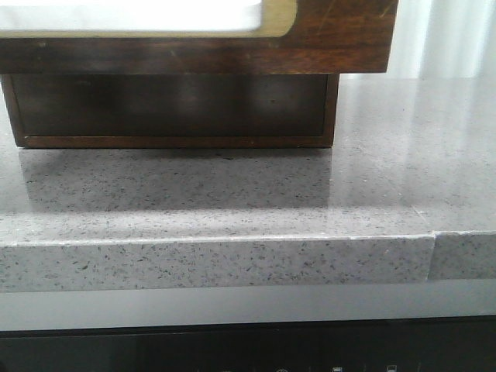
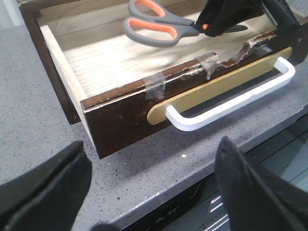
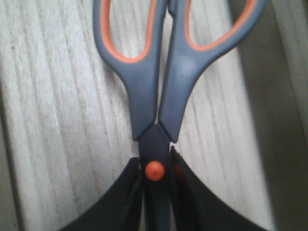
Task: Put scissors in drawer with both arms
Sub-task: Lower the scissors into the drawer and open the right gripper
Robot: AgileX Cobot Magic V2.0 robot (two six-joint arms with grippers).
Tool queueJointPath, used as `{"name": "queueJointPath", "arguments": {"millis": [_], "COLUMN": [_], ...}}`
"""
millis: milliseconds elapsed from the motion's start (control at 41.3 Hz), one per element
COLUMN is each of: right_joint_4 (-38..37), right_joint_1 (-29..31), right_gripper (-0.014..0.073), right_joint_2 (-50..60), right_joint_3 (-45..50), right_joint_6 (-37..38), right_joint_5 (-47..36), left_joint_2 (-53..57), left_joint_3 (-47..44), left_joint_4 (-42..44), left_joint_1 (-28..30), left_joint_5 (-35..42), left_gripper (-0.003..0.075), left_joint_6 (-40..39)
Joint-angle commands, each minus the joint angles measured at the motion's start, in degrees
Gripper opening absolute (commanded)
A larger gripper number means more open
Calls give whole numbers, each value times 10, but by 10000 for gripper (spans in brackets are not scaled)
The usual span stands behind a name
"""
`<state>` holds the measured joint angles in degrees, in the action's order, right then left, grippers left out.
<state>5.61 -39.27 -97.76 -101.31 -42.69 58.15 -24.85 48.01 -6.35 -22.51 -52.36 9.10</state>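
Note:
The drawer [image 2: 120, 120] stands pulled open on the grey counter; its dark scratched front carries a tan strip and a white handle [image 2: 231, 102]. In the front view its front [image 1: 341, 39] fills the top. The scissors [image 2: 154, 26], grey handles with orange-lined loops, are inside the drawer just above its pale wooden floor. My right gripper [image 2: 214, 24] is shut on them at the blades, by the orange pivot [image 3: 155, 170]. I cannot tell whether the handles [image 3: 149, 82] touch the floor. My left gripper [image 2: 151, 154] is open and holds nothing, over the counter in front of the drawer.
Clear tape patches [image 2: 155, 85] sit on the drawer's chipped top rim. The counter's front edge [image 1: 232, 240] runs close below the drawer, with a dark appliance panel [image 1: 248, 349] beneath. A dark wooden housing [image 1: 170, 105] sits under the drawer front.

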Motion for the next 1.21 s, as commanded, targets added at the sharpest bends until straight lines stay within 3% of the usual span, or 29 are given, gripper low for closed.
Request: {"name": "queueJointPath", "arguments": {"millis": [0,73,363,678,920,1187], "right_joint_4": [-1,-1,-1,-1,0,0], "right_joint_1": [2,2,4,41,57,57], "right_gripper": [320,367,360,360,360,360], "right_joint_2": [29,29,61,161,286,429], "right_joint_3": [-15,-15,-15,-4,138,292], "right_joint_6": [-3,-3,34,296,343,344], "right_joint_5": [-30,-32,-32,-21,-115,-124], "left_joint_2": [-4,-4,-4,-4,-4,-4], "left_joint_3": [18,18,18,18,18,18], "left_joint_4": [-9,-9,-9,-9,-9,-9], "left_joint_1": [-5,-5,-5,-5,-5,-5], "left_joint_5": [42,42,42,42,42,42], "left_gripper": [525,525,525,525,525,525], "left_joint_6": [-4,-4,-4,-4,-4,-4]}}
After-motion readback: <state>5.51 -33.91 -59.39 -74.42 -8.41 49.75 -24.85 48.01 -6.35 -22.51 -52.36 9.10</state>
